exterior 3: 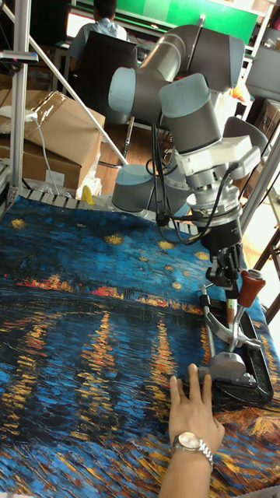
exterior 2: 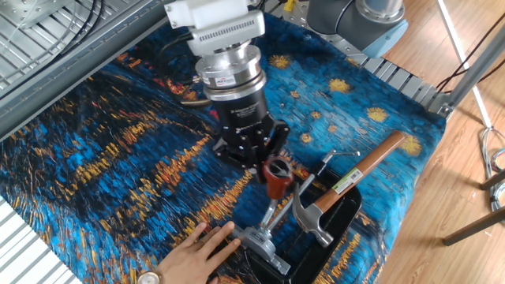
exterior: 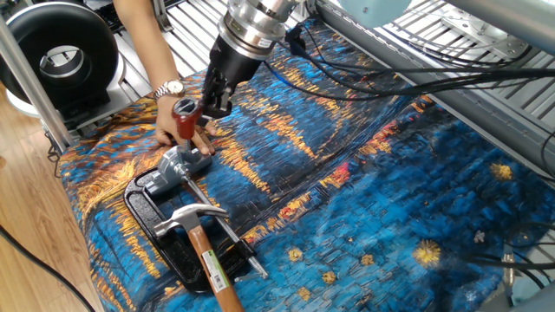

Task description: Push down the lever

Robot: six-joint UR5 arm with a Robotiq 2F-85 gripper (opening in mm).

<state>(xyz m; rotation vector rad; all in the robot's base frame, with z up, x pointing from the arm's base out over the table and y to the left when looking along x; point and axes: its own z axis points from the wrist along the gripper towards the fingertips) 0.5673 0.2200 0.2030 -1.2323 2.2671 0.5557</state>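
Observation:
The lever is a thin silver rod with a dark-red end (exterior: 184,117) (exterior 2: 276,175) (exterior 3: 250,286), rising from a round silver pivot (exterior: 178,160) (exterior 2: 256,237) (exterior 3: 225,366). The rod stands nearly upright, leaning slightly toward the hammer. My gripper (exterior: 212,97) (exterior 2: 252,151) (exterior 3: 225,276) is shut, with its fingertips pressed against the side of the red end and nothing held. A person's hand (exterior: 173,126) (exterior 2: 197,252) (exterior 3: 190,412) lies flat on the cloth beside the pivot base.
A hammer (exterior: 204,247) (exterior 2: 347,185) with a wooden shaft lies across a black C-shaped frame next to the pivot. A blue and orange painted cloth (exterior: 364,199) covers the table. Cables run behind the arm.

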